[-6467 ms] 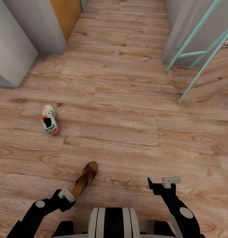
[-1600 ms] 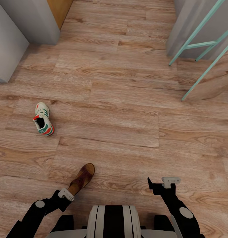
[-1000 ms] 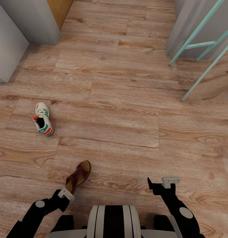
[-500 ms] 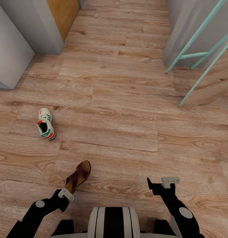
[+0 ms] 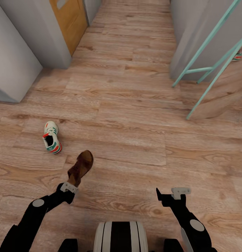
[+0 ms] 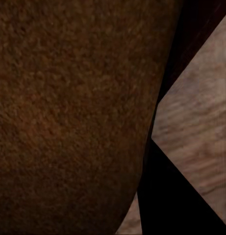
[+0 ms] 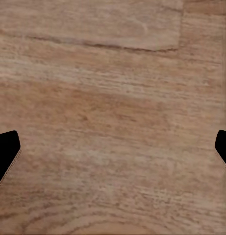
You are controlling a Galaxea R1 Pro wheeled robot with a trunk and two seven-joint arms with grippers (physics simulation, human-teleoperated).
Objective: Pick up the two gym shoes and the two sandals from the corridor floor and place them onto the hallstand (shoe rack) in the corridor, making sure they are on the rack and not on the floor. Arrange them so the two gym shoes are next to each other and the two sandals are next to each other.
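A dark brown sandal (image 5: 81, 167) hangs off the corridor floor (image 5: 128, 115), heel end in my left gripper (image 5: 73, 182), which is shut on it. Its brown leather (image 6: 68, 117) covers most of the left wrist view. One white gym shoe (image 5: 52, 142) with green stripes and red accents lies on the planks just left of and beyond the sandal. A gym shoe's reflection peeks out at the far right in a teal-framed mirror. My right gripper (image 5: 171, 195) hangs open over bare planks (image 7: 113, 98), holding nothing. The hallstand is out of view.
A teal metal frame (image 5: 205, 68) leans out from a grey wall at the right. Grey wall blocks (image 5: 15, 66) and an orange door (image 5: 70, 21) line the left side. The corridor runs straight ahead between them.
The sandal has come up off the floor in my left gripper, and the left arm has reached forward with it. The head view has tilted up, showing more corridor. The right arm is unchanged.
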